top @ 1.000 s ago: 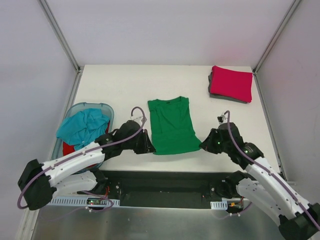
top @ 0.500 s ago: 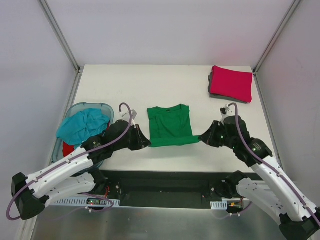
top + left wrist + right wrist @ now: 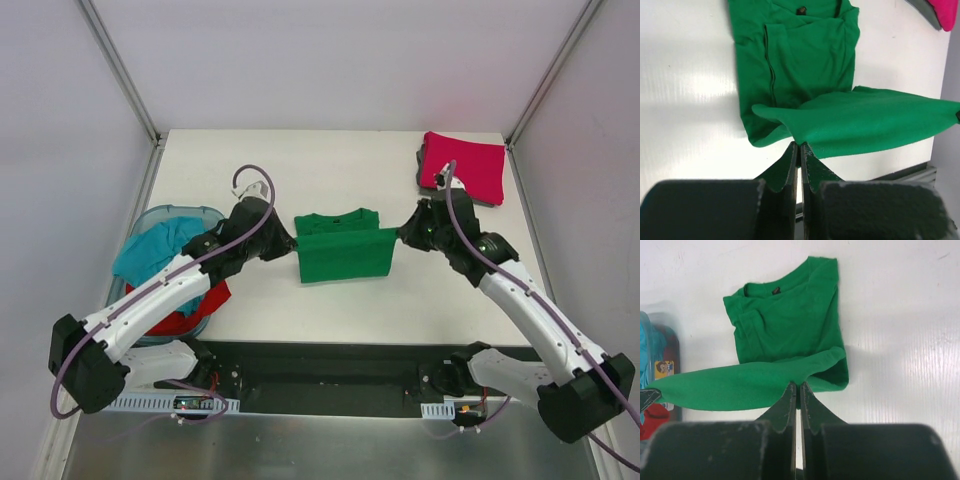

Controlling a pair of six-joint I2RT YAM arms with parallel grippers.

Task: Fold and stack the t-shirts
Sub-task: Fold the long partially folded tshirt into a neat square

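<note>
1. green t-shirt (image 3: 345, 255) sits mid-table (image 3: 300, 165), collar toward the far edge. the hem half is lifted over the chest half and hangs as a band between the two grippers.
2. left gripper (image 3: 799, 146): fingers pinched on the left hem corner, only a hairline slit between them. right gripper (image 3: 797, 385): likewise clamped on the right hem corner.
3. judged step: the hem-to-collar half fold, not yet laid down.
4. risk: both pinches hold only the very edge of the cloth. a slip on either side would drop that corner and collapse the fold.
5. risk: unequal travel of the arms would land the hem skewed against the shoulders.
6. risk: the band is held taut, but lowering it slack could trap a crease.
7. risk: over-pulling toward the far edge could drag the lower layer and open the tucked sleeve.
8. risk: the right arm works near the crimson-pink shirt (image 3: 462, 165) stacked on the dark grey shirt (image 3: 421, 163), so a swing could nudge the stack.
9. teal shirt (image 3: 160, 250) and red shirt (image 3: 190, 300) wait crumpled in the tub (image 3: 175, 210).
</note>
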